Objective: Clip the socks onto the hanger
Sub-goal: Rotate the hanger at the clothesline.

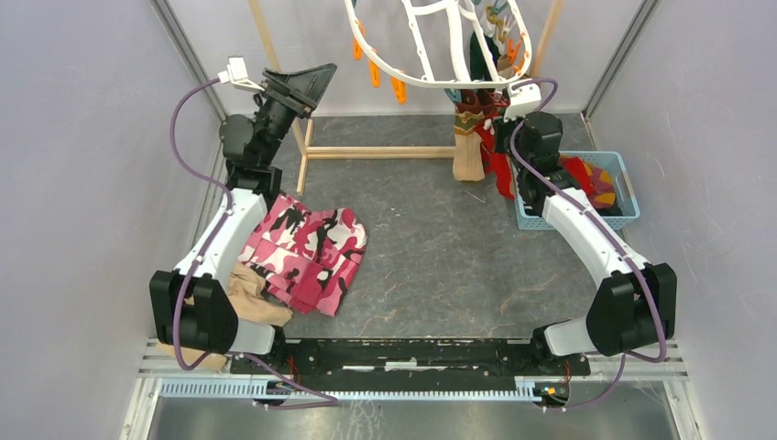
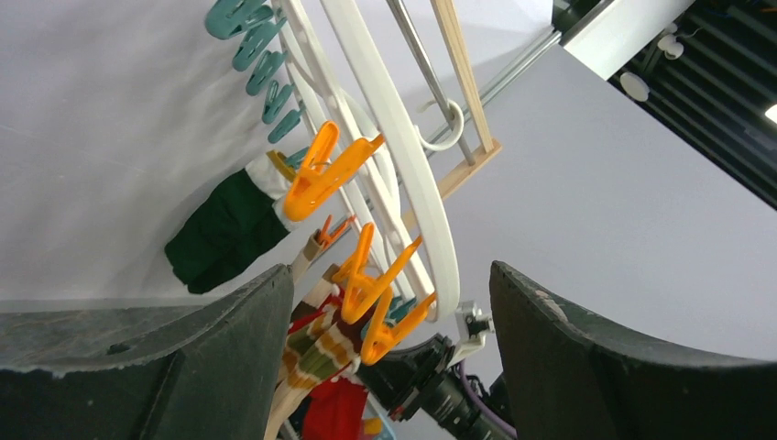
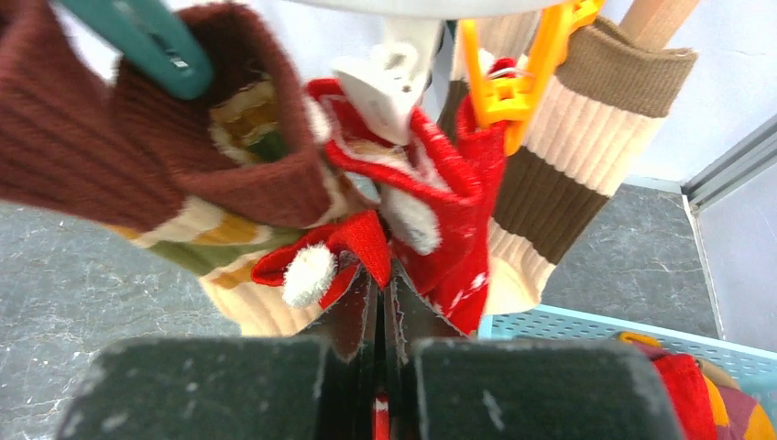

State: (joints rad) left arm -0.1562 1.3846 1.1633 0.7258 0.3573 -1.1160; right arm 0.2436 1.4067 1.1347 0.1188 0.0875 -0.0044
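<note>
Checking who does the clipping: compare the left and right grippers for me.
The left gripper stands wide open and empty; the right gripper is shut on a red sock. The left points up at orange clips on the hanger; the right sits beneath hung socks. Both are raised at the hanger.

We see two matching arms: the left arm [image 1: 224, 234] and the right arm [image 1: 575, 220] each have a white link between chunky black joints [image 1: 197, 312]. A purple cable [image 1: 174, 124] loops along each, and a small white camera mount [image 1: 240, 71] sits at each wrist. The left fingers [image 2: 596, 367] are broad matte-black wedges with curved inner faces and scuffed edges; the right fingers [image 3: 353, 319] are dark too, ahead of a dusty black block [image 3: 229, 385]. Both bases sit on a black plate [image 1: 403, 353], fronted by a ribbed silver rail [image 1: 366, 390].
</note>
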